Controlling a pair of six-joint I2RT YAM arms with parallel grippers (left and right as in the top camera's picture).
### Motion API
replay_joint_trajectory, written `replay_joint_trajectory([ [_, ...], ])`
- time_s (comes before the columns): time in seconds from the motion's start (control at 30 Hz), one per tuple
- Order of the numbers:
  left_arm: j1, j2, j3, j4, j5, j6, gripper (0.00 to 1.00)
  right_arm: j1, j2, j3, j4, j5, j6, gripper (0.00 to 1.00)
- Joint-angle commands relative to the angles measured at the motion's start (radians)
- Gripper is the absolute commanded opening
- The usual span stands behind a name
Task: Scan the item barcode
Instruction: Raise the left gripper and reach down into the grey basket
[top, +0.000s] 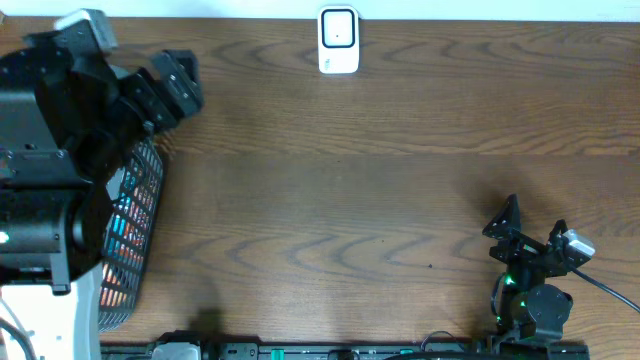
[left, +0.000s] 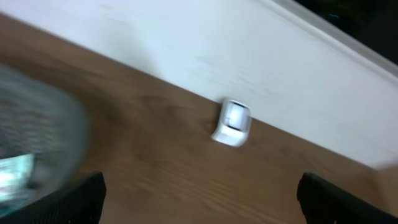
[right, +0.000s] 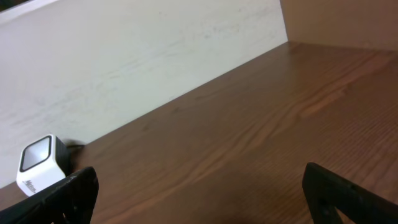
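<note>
A white barcode scanner (top: 338, 40) stands at the table's far edge, and shows too in the left wrist view (left: 233, 122) and the right wrist view (right: 38, 165). Colourful packaged items (top: 125, 222) lie in a dark mesh basket (top: 150, 175) at the left, largely covered by the left arm. My left gripper (top: 186, 84) is open and empty just beyond the basket's far end, its fingers wide apart (left: 202, 205). My right gripper (top: 530, 226) is open and empty near the front right corner (right: 202, 199), facing the scanner from afar.
A white wall (right: 143, 56) runs along the table's far edge behind the scanner. The basket's rim (left: 37, 137) appears blurred at the left of the left wrist view. A cable (top: 610, 290) trails from the right arm's base.
</note>
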Motion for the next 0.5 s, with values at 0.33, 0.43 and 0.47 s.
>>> replay_joint_trajectory([
  [0.33,0.178,0.047,0.099,-0.127,-0.334,-0.17,0.98,0.007,-0.006,-0.001,-0.002,0.011,0.012,0.99],
  [0.43,0.287,0.054,0.099,-0.169,-0.334,-0.171,0.98,0.007,-0.006,-0.001,-0.002,0.011,0.012,0.99],
  [0.47,0.327,0.057,0.099,-0.183,-0.334,-0.175,0.98,0.007,-0.006,-0.001,-0.002,0.011,0.012,0.99],
])
